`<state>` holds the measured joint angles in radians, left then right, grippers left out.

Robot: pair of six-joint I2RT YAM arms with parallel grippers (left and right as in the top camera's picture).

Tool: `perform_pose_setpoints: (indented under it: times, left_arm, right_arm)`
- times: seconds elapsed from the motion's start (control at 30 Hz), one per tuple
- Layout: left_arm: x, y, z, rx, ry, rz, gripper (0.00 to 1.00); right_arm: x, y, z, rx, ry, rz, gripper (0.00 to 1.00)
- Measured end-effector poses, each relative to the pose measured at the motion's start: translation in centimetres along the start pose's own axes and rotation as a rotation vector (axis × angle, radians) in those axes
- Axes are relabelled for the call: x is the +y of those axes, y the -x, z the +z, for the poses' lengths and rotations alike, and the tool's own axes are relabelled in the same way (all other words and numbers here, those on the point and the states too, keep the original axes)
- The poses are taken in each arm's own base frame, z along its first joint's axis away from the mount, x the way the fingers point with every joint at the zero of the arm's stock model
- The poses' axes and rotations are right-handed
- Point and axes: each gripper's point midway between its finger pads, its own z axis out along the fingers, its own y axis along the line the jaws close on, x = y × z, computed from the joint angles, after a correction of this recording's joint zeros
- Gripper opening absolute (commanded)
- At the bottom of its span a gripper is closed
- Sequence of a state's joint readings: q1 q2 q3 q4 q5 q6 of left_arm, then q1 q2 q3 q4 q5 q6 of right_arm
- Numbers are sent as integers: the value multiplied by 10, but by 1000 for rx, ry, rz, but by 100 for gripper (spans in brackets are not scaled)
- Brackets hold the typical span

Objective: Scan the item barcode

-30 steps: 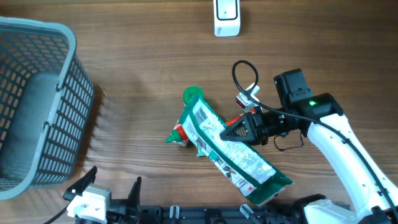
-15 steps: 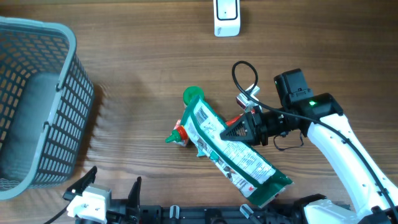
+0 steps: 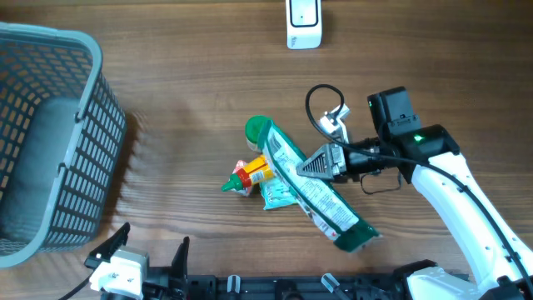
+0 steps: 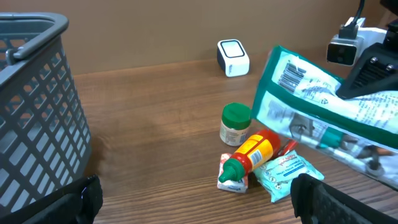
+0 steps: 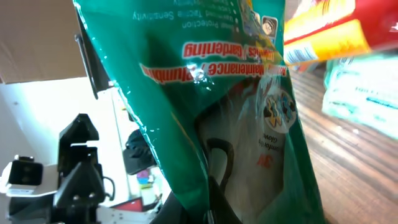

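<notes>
Clustering below pouch (image 4: 311, 106): bottle (image 4: 252, 155), jar (image 4: 236, 123), packet (image 4: 287, 169).

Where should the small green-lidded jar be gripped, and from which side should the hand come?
Grip the jar across its round body under the lid, coming from the basket side. It stands upright and that side is free; the bottle lies close in front, and the green bag, held by the right hand, hangs over the other side. The open left hand seems best placed.
</notes>
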<state>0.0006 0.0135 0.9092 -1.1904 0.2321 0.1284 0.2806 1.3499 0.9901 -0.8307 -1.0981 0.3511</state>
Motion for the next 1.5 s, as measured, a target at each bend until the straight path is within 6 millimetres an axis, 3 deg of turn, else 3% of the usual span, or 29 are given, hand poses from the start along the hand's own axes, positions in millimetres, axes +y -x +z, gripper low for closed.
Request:
perform_pose_setpoints:
  times: [0.23, 0.4, 0.6, 0.97, 1.07, 1.4, 1.5]
  left_arm:
    - [0, 0, 0, 0, 0, 0, 100]
    - [0, 0, 0, 0, 0, 0, 100]
    - [0, 0, 0, 0, 0, 0, 100]
    - [0, 0, 0, 0, 0, 0, 100]
    - [0, 0, 0, 0, 0, 0, 100]
    - [0, 0, 0, 0, 0, 0, 100]
    - [0, 0, 0, 1, 0, 0, 100]
  right_arm:
    - [-9, 21, -1, -80, -75, -104, 4]
    - [-12, 25, -2, -95, -94, -115, 4]
    - [-36, 44, -9, -183, -254, -138, 4]
    - [-37, 65, -14, -255, -307, -273, 4]
    - [-48, 71, -20, -281, -383, -296, 4]
    - [-62, 120, -53, -496, -621, -415, 4]
    - [-55, 155, -74, -632, -724, -553, 5]
